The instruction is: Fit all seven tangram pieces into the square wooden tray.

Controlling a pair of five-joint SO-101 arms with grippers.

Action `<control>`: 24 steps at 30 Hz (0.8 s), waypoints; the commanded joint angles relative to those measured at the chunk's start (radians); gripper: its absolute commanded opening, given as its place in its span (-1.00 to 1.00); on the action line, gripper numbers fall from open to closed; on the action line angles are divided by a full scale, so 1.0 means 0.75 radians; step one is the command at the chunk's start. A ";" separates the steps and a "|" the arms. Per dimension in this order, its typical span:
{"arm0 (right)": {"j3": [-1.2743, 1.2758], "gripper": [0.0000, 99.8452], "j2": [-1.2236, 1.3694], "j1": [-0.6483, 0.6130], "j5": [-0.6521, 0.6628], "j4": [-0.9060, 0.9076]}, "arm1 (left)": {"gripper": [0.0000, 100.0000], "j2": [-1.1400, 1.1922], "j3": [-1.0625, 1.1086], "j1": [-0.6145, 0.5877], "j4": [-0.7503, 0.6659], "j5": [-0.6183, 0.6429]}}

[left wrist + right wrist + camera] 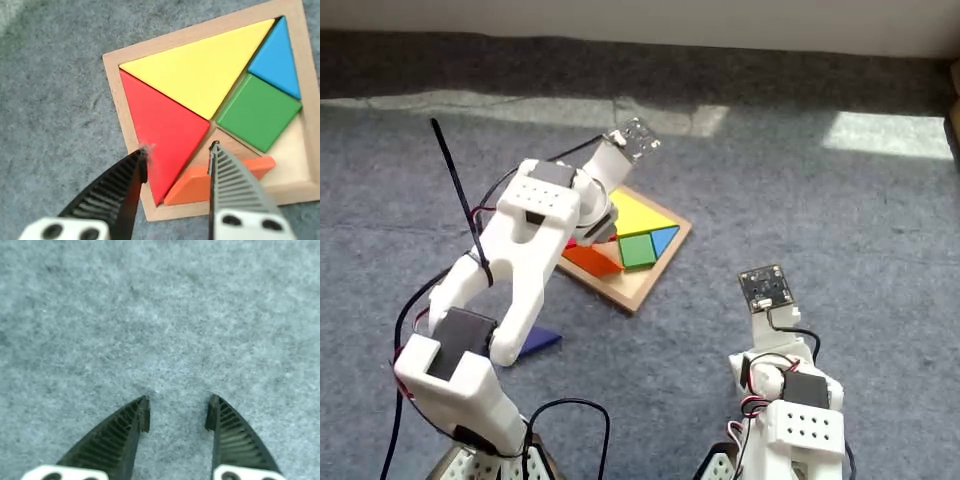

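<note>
**Left to right:** a dark blue flat wooden piece [542, 340] lies on the grey carpet [840, 220], apart from the square wooden tray [112, 80]. The left gripper [178, 150], jaws parted and empty, hangs over the red triangle [165, 125] and the orange piece [187, 187]. The right gripper [178, 412], also parted and empty, hangs above bare carpet.

Pieces [200, 75] in tray [200, 34], stray piece [542, 341] on carpet [820, 220]

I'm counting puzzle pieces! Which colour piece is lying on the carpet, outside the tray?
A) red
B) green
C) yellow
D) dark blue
D: the dark blue piece lies on the carpet outside the wooden tray, while the yellow piece, green piece and red piece sit inside it.
</note>
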 commanded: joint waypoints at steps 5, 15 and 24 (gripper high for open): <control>0.011 -0.63 -0.003 0.032 0.000 -0.036 | -0.57 0.054 0.017 -0.009 0.008 0.002; 0.011 -0.63 -0.003 0.032 0.000 -0.036 | -0.57 0.173 -0.071 0.060 -0.063 0.010; 0.011 -0.63 -0.003 0.032 0.000 -0.036 | -0.57 0.126 -0.234 0.013 0.023 0.082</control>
